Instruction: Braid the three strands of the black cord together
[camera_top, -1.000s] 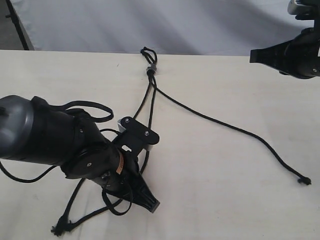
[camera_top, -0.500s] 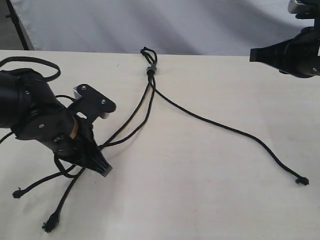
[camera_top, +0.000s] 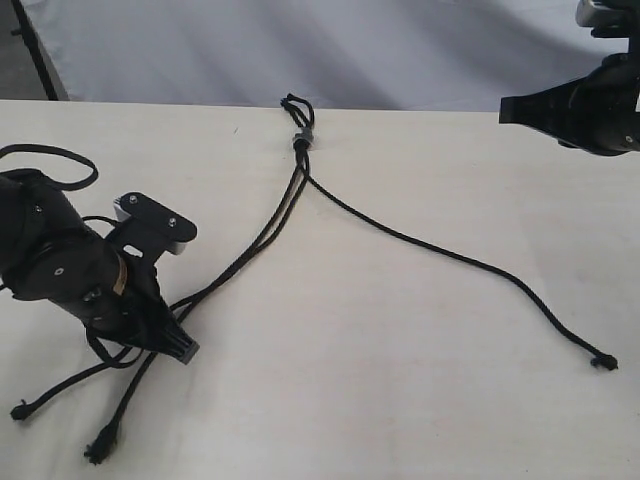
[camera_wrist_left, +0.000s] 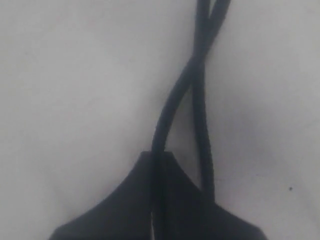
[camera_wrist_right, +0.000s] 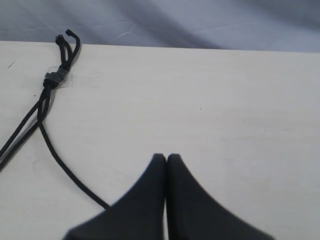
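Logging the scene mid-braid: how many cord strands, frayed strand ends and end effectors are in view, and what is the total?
Cord strands: 3
Frayed strand ends: 3
End effectors: 2, the left end effector and the right end effector
Total: 8

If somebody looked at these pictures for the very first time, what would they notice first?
Probably the left gripper, low on the left of the table. It seems to pinch one strand of the black cord, with a second strand right beside it. The third strand wanders off alone to the right, and the right gripper sits shut and empty at the far right.
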